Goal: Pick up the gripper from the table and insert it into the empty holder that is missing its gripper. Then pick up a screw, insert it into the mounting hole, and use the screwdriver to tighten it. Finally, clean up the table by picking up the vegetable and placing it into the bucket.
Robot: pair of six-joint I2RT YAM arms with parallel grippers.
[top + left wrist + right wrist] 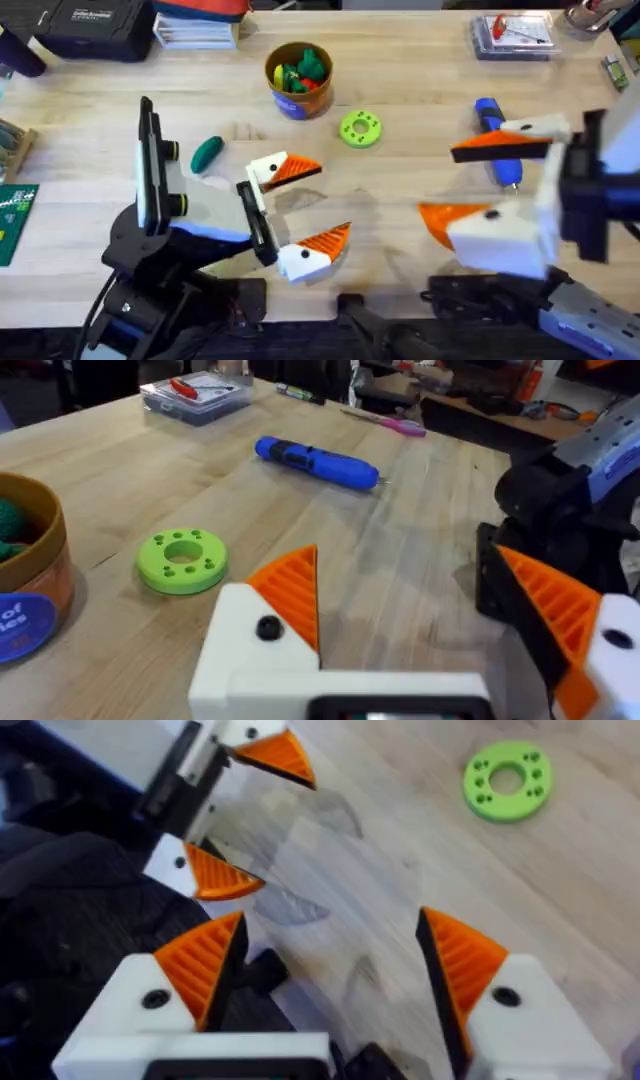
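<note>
The blue screwdriver (pixel 489 113) lies at the right, partly under my right gripper (pixel 437 180), which hangs open and holds nothing. It also shows in the left wrist view as the screwdriver (pixel 315 460). The dark green vegetable (pixel 206 152) rests left of centre, beside my left arm. The bucket (pixel 298 80) stands at the back with toy vegetables inside. My left gripper (pixel 335 200) is open over the table's middle. Every white holder (pixel 150 1005) in view carries an orange finger (pixel 205 965). A loose gripper, an empty holder and a screw are out of view.
A lime-green disc with holes (pixel 360 129) lies right of the bucket. A clear plastic box (pixel 511 36) sits at the back right, and black cases and books line the back left. A green board (pixel 12 222) lies at the left edge.
</note>
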